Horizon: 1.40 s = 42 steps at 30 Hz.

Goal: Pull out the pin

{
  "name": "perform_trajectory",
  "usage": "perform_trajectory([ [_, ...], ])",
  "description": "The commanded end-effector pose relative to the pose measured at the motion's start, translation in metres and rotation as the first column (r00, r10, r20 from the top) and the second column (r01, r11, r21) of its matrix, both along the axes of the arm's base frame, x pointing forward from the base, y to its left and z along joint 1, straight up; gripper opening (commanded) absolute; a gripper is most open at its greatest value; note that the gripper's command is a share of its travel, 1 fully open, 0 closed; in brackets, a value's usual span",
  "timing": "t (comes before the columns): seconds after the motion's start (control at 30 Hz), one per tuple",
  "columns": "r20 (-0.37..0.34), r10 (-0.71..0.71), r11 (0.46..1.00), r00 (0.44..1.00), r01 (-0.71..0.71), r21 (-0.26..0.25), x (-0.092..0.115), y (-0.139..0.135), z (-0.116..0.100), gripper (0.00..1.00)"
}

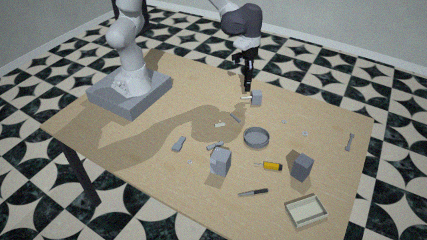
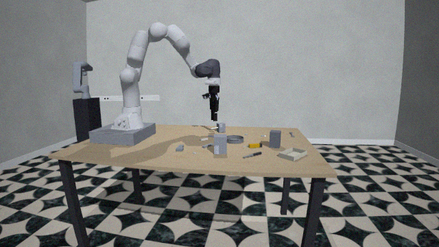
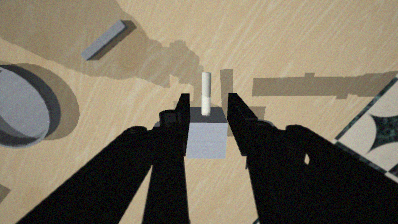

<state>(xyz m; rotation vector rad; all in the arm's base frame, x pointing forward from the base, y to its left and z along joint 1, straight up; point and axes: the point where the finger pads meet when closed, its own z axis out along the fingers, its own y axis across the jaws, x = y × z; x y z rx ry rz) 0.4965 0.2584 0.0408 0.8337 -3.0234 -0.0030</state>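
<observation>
A small grey block [image 1: 256,97] stands at the far side of the table. A white pin [image 1: 246,97] sticks out sideways from its left face. My gripper [image 1: 247,88] hangs straight down just above and behind them, touching neither. In the wrist view the block [image 3: 206,132] and the pin [image 3: 205,93] show below, in the gap between my two black fingers. The fingers stand partly open with nothing between them. In the exterior view the gripper [image 2: 214,119] hovers a little above the block [image 2: 221,127].
Two larger grey blocks [image 1: 220,161] [image 1: 301,167] stand nearer the front. A round grey dish [image 1: 256,137], a yellow-handled tool [image 1: 273,165], a dark knife [image 1: 253,192], a white tray [image 1: 305,210] and several small bolts and washers lie about. The table's far edge is close behind the pin's block.
</observation>
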Motion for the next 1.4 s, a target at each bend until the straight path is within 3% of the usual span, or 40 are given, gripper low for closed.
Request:
perform_trajectory([
  [0.0, 0.006, -0.008, 1.000, 1.000, 0.008, 0.002, 0.002, 0.002, -0.006, 0.32],
  [0.2, 0.008, -0.013, 1.000, 1.000, 0.013, 0.003, 0.002, 0.002, -0.023, 0.32],
  [1.07, 0.008, -0.016, 1.000, 1.000, 0.016, 0.002, 0.002, 0.002, -0.029, 0.32],
  [1.37, 0.007, -0.015, 1.000, 1.000, 0.015, 0.002, 0.002, 0.002, -0.044, 0.32],
])
